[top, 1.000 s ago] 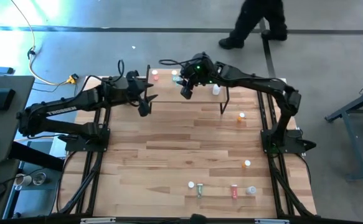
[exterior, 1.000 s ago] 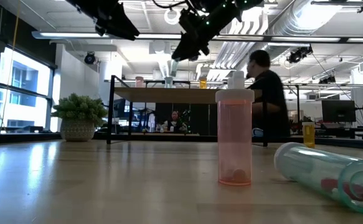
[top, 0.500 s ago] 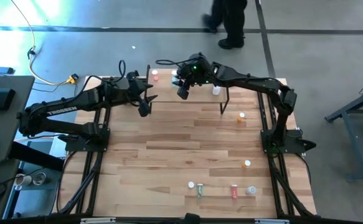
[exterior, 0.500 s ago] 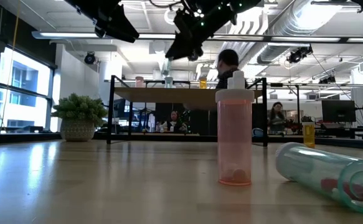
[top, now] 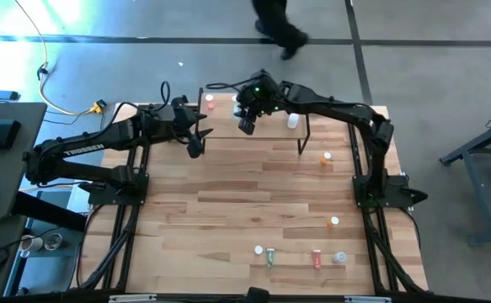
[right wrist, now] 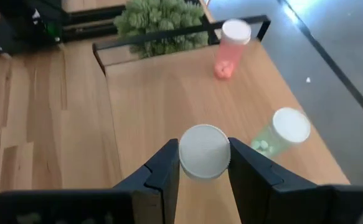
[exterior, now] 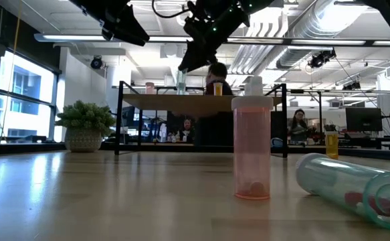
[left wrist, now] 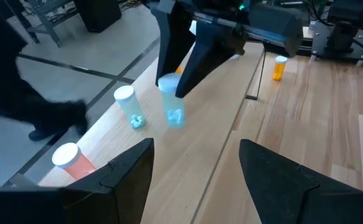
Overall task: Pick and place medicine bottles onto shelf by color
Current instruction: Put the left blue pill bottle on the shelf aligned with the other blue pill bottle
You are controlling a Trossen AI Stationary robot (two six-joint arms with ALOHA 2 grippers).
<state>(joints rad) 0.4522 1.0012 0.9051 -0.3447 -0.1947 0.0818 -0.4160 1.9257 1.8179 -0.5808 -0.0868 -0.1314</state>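
The shelf stands at the far edge of the table. On the shelf stand several bottles, with the right gripper above it holding one more bottle. The left gripper hangs just left of the shelf. More bottles lie near the table's front edge, well apart from the shelf

High view looks straight down; low view faces level across the tabletop; both wrist views seemingly share the shelf.
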